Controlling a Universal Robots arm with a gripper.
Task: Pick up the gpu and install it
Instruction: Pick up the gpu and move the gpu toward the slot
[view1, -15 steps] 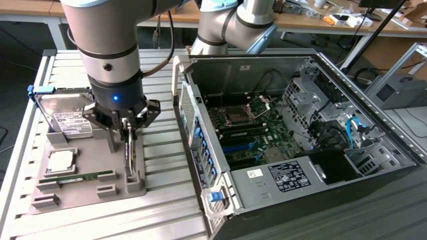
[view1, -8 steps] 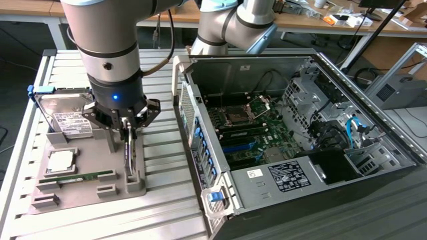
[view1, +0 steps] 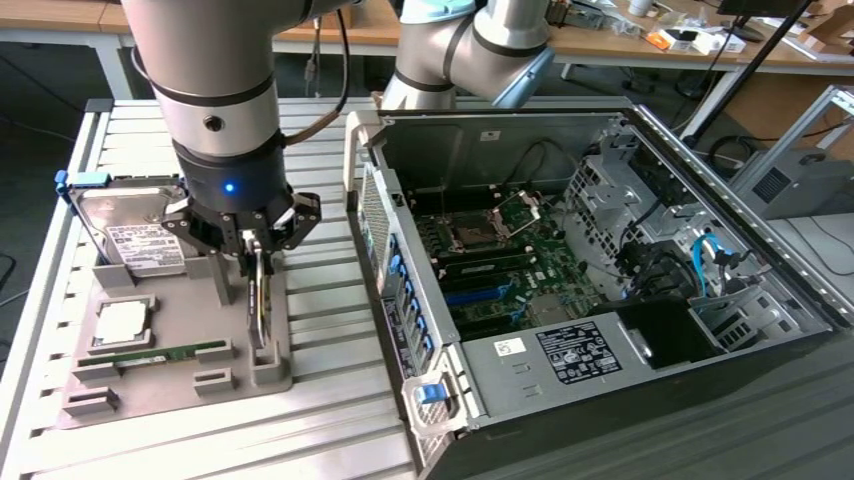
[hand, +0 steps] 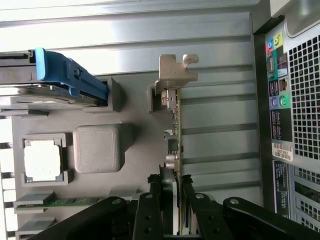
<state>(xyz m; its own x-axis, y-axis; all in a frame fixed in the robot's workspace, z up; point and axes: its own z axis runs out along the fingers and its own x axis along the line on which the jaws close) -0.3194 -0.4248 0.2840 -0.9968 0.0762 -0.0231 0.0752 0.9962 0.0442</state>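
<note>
The open computer case (view1: 494, 150) stands just beside the gripper (view1: 256, 262), on the exterior view's right, its rear panel of ports close to the card. Below the gripper, the slatted table (view1: 334, 330) carries a grey tray (view1: 174, 385). On the gripper's other side from the case, the tray holds a hard drive (view1: 134, 235) with blue rails, a square processor (view1: 120, 322) and a green memory stick (view1: 154, 355).

The gpu (view1: 263, 320) stands on edge in its tray slot directly under the gripper, thin and dark, with its pale metal bracket (hand: 175, 70) at the end away from the fingers. The fingers (hand: 154, 200) press against its two faces, clamped on its top edge.
</note>
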